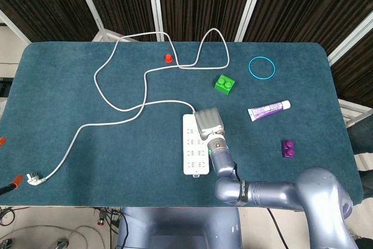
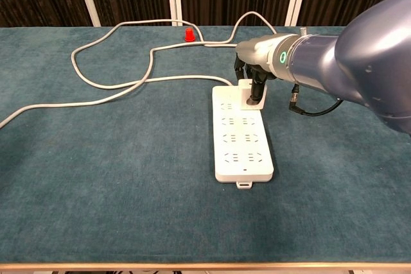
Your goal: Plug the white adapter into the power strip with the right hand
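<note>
The white power strip [image 1: 191, 150] [image 2: 243, 142] lies lengthwise at the middle of the teal table, its grey cable [image 1: 116, 106] looping to the back. My right hand [image 1: 208, 123] [image 2: 254, 74] hangs over the strip's far end, fingers pointing down. They close around the white adapter [image 2: 244, 85], which sits against the strip's farthest right socket. How deep its pins are in the socket is hidden by the fingers. In the head view the hand's back covers the adapter. The left hand's orange fingertips show at the head view's left edge.
A green brick [image 1: 225, 84], blue ring [image 1: 261, 67], purple-labelled tube [image 1: 268, 109] and purple brick [image 1: 288, 148] lie to the right of the strip. A small red piece [image 1: 168, 58] sits at the back. The cable's plug [image 1: 34, 178] lies near the front left edge.
</note>
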